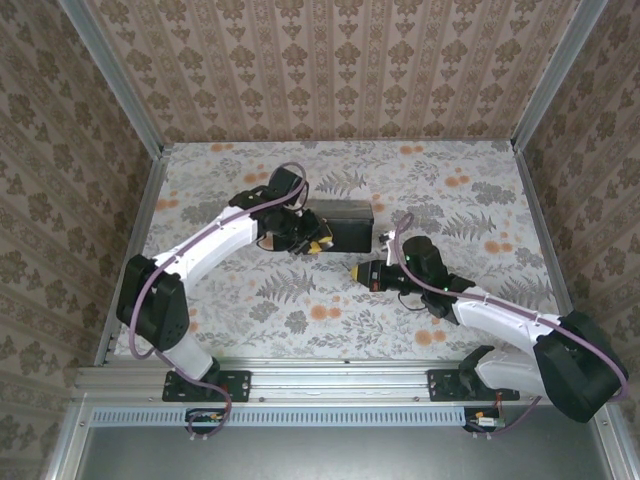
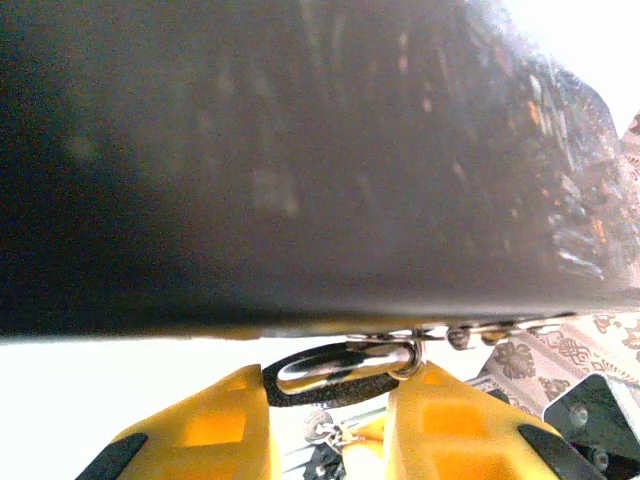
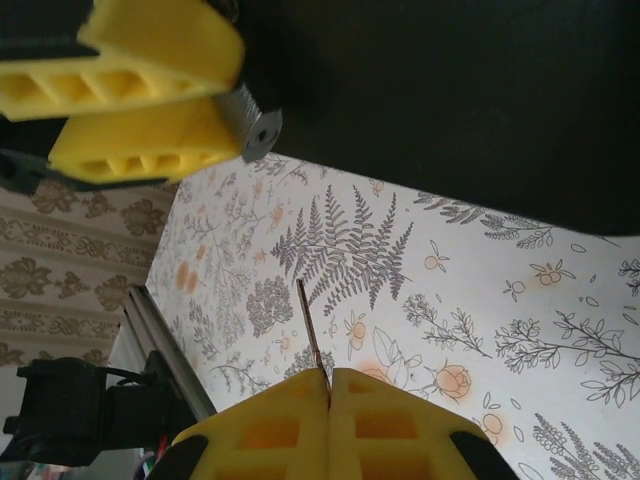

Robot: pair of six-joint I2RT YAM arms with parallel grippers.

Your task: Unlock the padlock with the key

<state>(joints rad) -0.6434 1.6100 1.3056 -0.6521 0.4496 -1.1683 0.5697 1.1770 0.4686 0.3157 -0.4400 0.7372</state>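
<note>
Yellow-fingered left claw (image 2: pixel 335 392) pinches the padlock (image 2: pixel 345 362) narrowly at the front of the black box (image 1: pixel 345 222), apparently steadying it, while the right claw (image 3: pixel 330 376), clamped on the key (image 3: pixel 311 335), points its blade that way.

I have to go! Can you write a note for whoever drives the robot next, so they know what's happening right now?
Left end effector: shut on the padlock, right up against the black box.
Right end effector: shut on the key, which sticks out towards the padlock with a gap between them.
Done: both padlock and key are gripped.
Left: line the key up, push it into the padlock, turn it and open it.
</note>
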